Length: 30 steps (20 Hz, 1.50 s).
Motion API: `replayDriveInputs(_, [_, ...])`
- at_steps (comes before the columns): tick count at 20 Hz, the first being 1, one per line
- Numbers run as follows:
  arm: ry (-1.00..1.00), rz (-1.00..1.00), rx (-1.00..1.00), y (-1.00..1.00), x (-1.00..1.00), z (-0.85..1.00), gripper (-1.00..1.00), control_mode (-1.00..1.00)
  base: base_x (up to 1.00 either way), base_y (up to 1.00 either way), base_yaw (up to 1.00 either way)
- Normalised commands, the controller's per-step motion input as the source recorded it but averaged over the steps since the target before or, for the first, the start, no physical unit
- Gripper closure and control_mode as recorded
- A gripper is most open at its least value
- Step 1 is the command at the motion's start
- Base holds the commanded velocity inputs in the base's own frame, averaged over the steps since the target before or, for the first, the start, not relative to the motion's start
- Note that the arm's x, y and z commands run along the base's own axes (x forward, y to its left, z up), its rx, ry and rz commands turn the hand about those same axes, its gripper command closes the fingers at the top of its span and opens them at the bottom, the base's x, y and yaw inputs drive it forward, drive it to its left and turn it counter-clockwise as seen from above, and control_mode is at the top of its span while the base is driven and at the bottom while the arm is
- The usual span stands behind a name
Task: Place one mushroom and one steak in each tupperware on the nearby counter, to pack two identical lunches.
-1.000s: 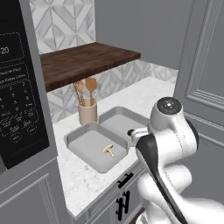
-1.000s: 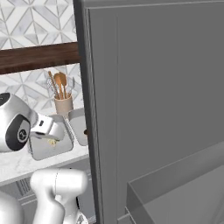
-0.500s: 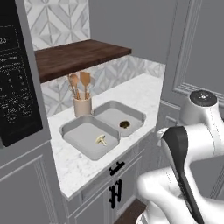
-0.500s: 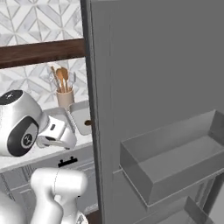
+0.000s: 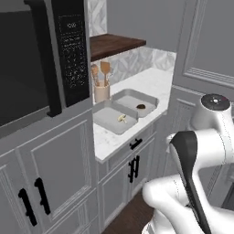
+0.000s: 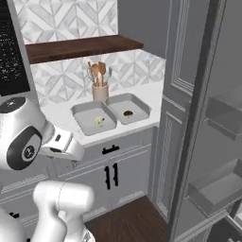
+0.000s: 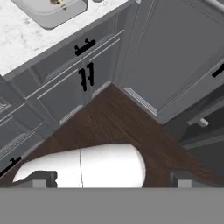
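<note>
Meanwhile, two shallow grey round-cornered tupperware trays (image 6: 93,117) (image 6: 128,107) are sitting side by side on the veined marble bench (image 6: 61,116). Claw (image 7: 109,177) is hanging over dark wood floor (image 7: 113,120), jaws wide, gripping nothing.

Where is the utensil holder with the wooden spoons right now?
The utensil holder stands on the counter against the tiled wall, under the wooden shelf, just behind where the two tupperware trays meet in the right base view.
</note>
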Motion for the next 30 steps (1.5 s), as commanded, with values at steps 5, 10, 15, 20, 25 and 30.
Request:
replayDriveInputs(5, [0.0, 0.0, 0.0, 0.0, 0.0, 0.0, -1.0, 1.0, -0.93, 0.01, -0.46])
replayDriveInputs(10, [0.0, 0.0, 0.0, 0.0, 0.0, 0.0, -1.0, 1.0, -0.44, -0.12, -0.58])
replayDriveInputs(15, [0.0, 0.0, 0.0, 0.0, 0.0, 0.0, -1.0, 1.0, -0.04, -0.24, -0.6])
replayDriveInputs(20, [0.0, 0.0, 0.0, 0.0, 0.0, 0.0, -1.0, 1.0, 0.0, -0.4, -0.58])
replayDriveInputs(25, [0.0, 0.0, 0.0, 0.0, 0.0, 0.0, -1.0, 1.0, 0.02, -0.64, -0.57])
replayDriveInputs(30, [0.0, 0.0, 0.0, 0.0, 0.0, 0.0, -1.0, 1.0, 0.37, -0.81, -0.34])
